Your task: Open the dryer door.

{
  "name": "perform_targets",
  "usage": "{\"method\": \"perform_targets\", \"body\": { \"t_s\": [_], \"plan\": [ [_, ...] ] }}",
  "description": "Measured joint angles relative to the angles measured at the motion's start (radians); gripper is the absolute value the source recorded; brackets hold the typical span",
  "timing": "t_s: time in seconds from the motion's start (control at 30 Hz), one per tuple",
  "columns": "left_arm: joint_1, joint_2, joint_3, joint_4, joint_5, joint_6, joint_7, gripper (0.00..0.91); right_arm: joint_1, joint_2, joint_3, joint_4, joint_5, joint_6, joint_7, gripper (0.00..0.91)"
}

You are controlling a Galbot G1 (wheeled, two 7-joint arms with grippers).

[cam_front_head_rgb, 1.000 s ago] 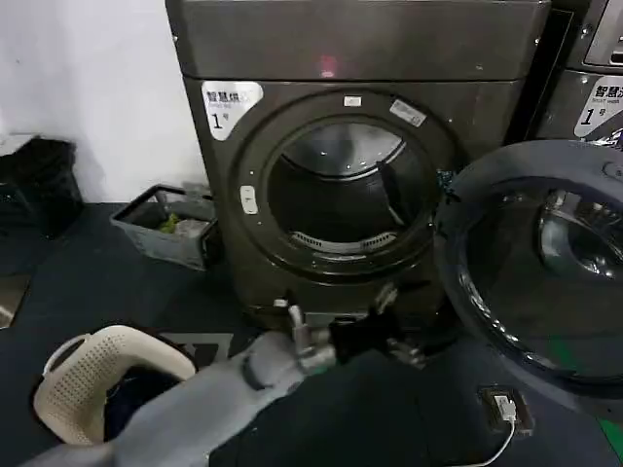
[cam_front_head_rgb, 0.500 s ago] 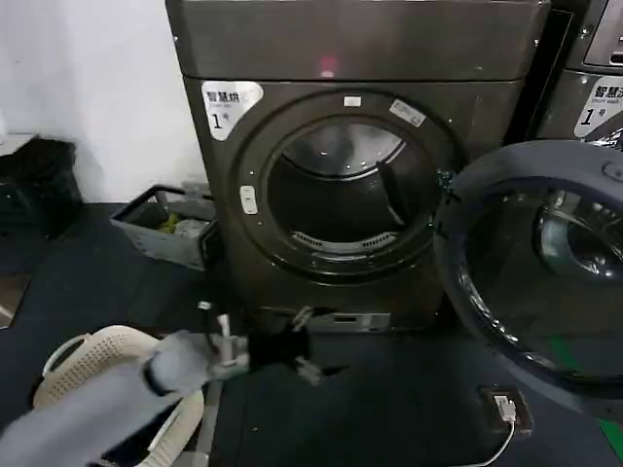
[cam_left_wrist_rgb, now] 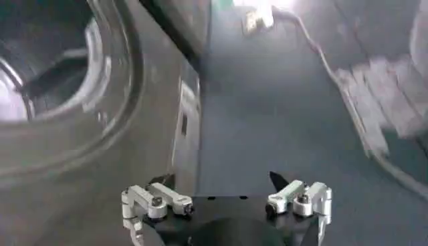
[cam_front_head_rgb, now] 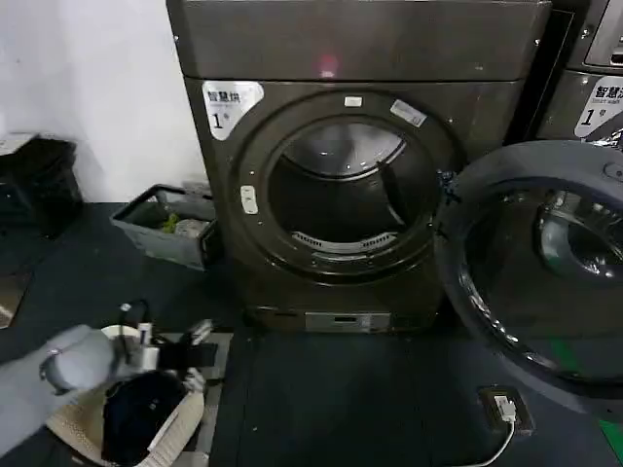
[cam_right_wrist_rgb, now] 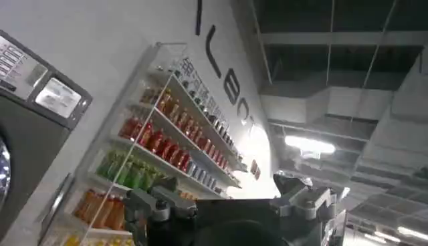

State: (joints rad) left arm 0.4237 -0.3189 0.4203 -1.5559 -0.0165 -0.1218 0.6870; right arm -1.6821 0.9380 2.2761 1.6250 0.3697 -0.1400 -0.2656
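Observation:
The dryer (cam_front_head_rgb: 341, 58), bronze-grey with a "1" sticker and a pink light, stands ahead of me, its round drum opening (cam_front_head_rgb: 341, 190) uncovered. The dryer door (cam_front_head_rgb: 540, 268) is swung out wide to the right, with its dark inner rim and glass facing me. My left gripper (cam_front_head_rgb: 200, 345) hovers low at the left above a basket, well clear of the machine, open and holding nothing. In the left wrist view the left gripper (cam_left_wrist_rgb: 224, 190) has its fingers spread, with the dryer front (cam_left_wrist_rgb: 67, 100) to one side. My right gripper (cam_right_wrist_rgb: 224, 190) points up at shelves and ceiling, open and empty.
A white laundry basket (cam_front_head_rgb: 73, 423) with a dark cloth (cam_front_head_rgb: 141, 413) sits at lower left. A grey crate (cam_front_head_rgb: 165, 224) stands left of the dryer. A second machine (cam_front_head_rgb: 594, 88) is at the right. A plug and cable (cam_front_head_rgb: 506, 409) lie on the dark floor under the door.
My left arm has pulled back from in front of the dryer's base to the lower left, over the basket. The door stays wide open.

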Motion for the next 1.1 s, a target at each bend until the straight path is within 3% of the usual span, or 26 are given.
{"method": "perform_targets", "body": {
  "t_s": [0.53, 1.1],
  "plan": [
    [0.139, 0.061, -0.169, 0.048, 0.12, -0.068, 0.055, 0.907, 0.013, 0.001, -0.01, 0.008, -0.007, -0.005, -0.001, 0.907],
    [0.273, 0.087, -0.331, 0.08, 0.181, -0.087, 0.036, 0.907, 0.013, 0.012, -0.013, 0.017, -0.006, -0.004, -0.002, 0.907]
  ]
}}
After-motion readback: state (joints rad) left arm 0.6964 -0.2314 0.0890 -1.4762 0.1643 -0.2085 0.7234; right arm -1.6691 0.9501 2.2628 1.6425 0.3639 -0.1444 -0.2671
